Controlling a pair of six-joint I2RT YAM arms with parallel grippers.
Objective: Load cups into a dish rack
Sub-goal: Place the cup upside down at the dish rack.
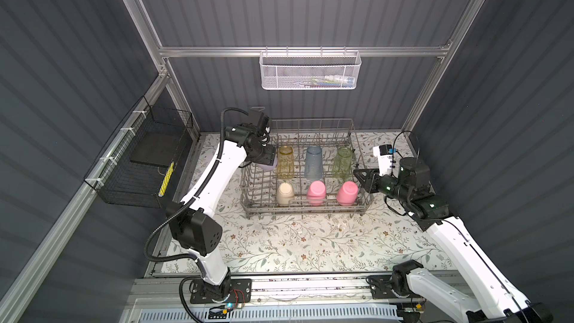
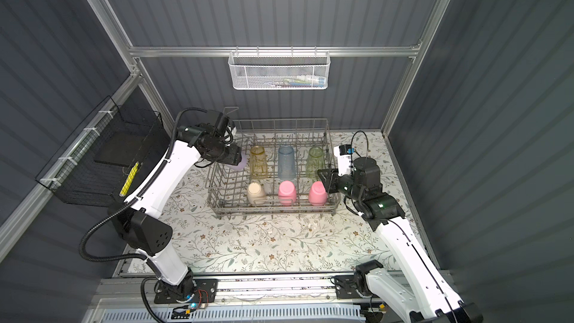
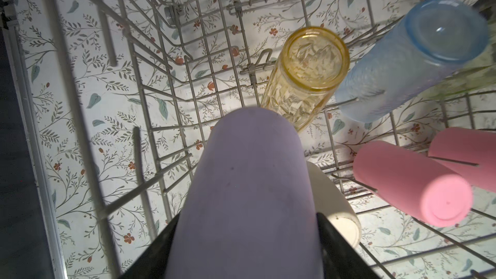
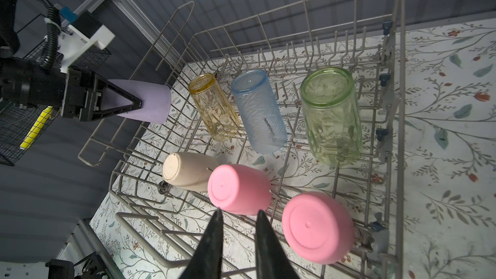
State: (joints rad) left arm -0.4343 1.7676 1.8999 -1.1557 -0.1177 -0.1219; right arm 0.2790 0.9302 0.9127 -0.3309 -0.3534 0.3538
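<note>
We see the left end effector (image 3: 248, 216) clamped on the lilac cup (image 4: 155, 103) over the 9 o'clock edge of the dish rack (image 1: 310, 209); the right end effector (image 4: 239, 212), narrowly apart, holds nothing at 3 o'clock.

Grey wire rack (image 1: 306, 211) with upright tines, holding six inverted cups, bases up. Back row, left to right in both top views: amber cup (image 1: 285, 163), blue cup (image 1: 313, 163), green cup (image 1: 342, 163), all translucent and patterned. Front row: beige cup (image 1: 285, 193), middle pink cup (image 1: 316, 193), right pink cup (image 1: 347, 193), all opaque. The opaque lilac cup (image 4: 154, 100) is clamped in the left gripper (image 3: 247, 217) over the rack's left end, just beside the amber cup. It is tilted, mouth pointing down into the rack, and not seated on the tines.
</note>
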